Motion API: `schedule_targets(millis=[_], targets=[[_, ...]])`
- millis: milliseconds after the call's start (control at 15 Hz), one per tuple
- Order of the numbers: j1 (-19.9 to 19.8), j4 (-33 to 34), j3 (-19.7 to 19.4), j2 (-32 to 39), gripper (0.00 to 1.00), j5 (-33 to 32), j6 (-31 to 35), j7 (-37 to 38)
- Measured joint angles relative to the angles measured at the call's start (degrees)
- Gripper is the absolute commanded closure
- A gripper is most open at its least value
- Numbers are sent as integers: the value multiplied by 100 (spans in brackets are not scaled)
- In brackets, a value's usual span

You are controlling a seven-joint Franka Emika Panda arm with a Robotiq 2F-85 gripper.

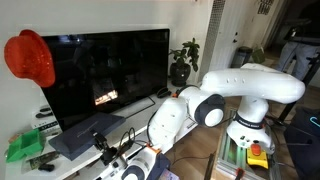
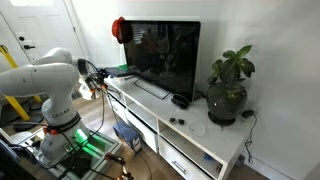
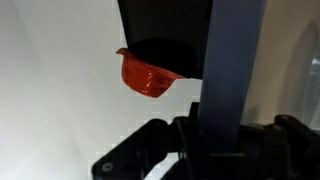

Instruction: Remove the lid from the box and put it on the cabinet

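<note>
In the wrist view my gripper is shut on the dark grey lid, which stands up as a tall panel between the jaws. In an exterior view the gripper is at the dark grey box on the left end of the white cabinet. I cannot tell there how far the lid is off the box. In the second exterior view the gripper hovers over the far end of the cabinet; the box is mostly hidden behind it.
A large black TV stands on the cabinet, with a red cap hung on its corner. A green container sits beside the box. A potted plant stands at the other end.
</note>
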Motion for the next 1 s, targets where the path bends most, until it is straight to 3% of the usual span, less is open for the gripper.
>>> schedule_targets(millis=[467,600,1000], targets=[[-60,0,132,17,100,10,727,201],[-75,0,159,18,73,23,918,266],[-265,52,426,10,33,243,1488,480]])
